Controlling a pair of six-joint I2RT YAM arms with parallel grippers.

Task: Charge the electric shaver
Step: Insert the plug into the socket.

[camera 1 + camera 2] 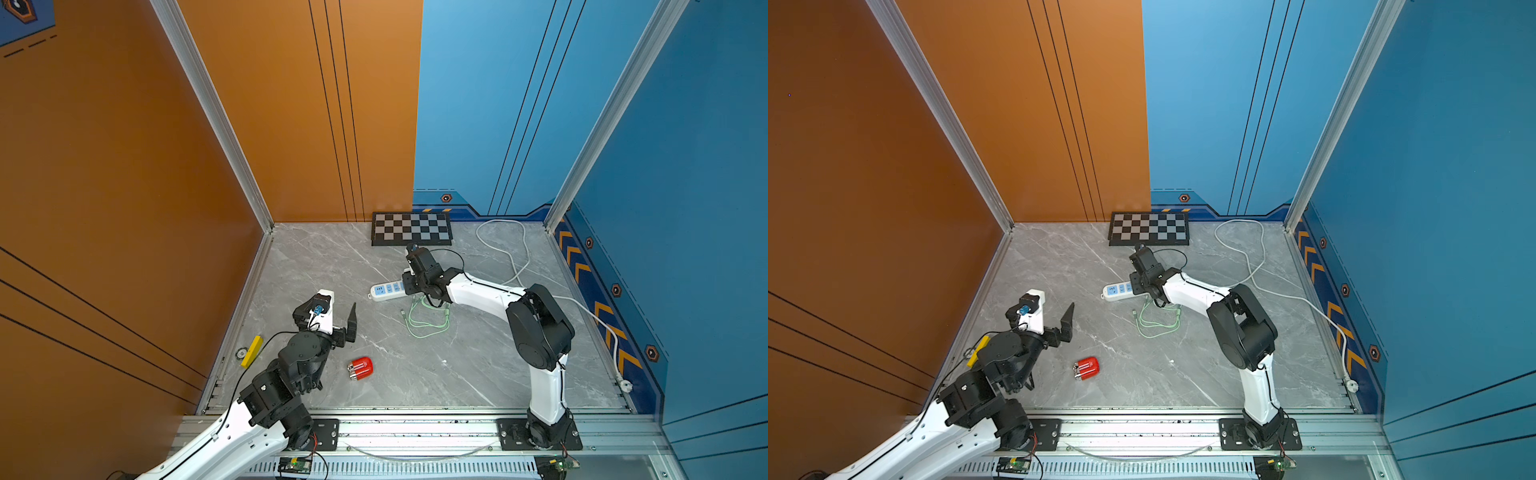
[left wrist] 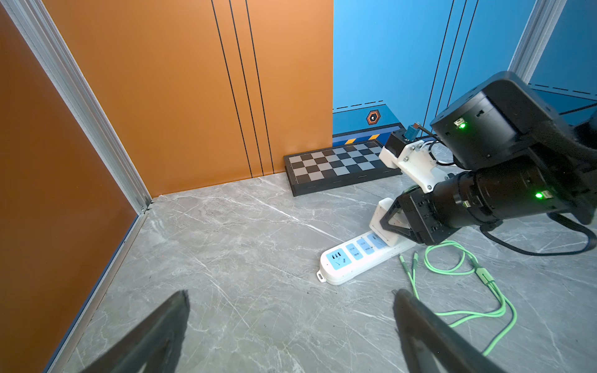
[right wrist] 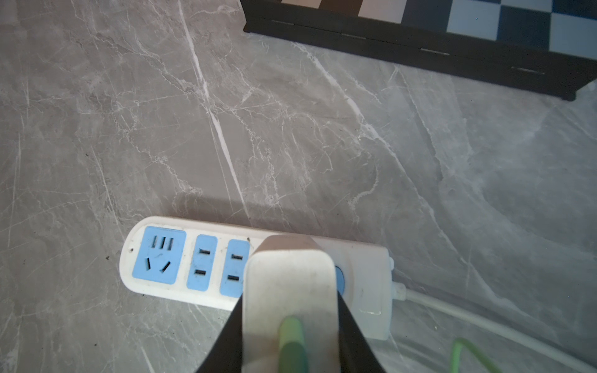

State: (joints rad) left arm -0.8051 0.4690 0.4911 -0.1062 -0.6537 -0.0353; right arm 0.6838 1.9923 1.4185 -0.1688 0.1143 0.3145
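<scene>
The electric shaver [image 1: 360,368] [image 1: 1086,368], glossy red with silver heads, lies on the grey marble floor near the front, a short way right of my left arm. My left gripper [image 2: 290,294] is open and empty, and one black finger [image 1: 352,322] points toward the back. My right gripper [image 3: 289,295] is shut on the white charger block [image 3: 290,284] [image 2: 382,219], with a green cable [image 3: 292,342] plugged into it. The block stands on the white-and-blue power strip [image 1: 386,289] [image 3: 161,258] near its switch end. Whether its prongs are seated is hidden.
The green cable [image 1: 428,320] [image 2: 484,277] lies looped beside the strip with loose plug ends. A chessboard [image 1: 411,228] lies flat at the back wall. The strip's white cord [image 1: 515,257] curls along the right side. A yellow block [image 1: 252,351] sits by the left wall.
</scene>
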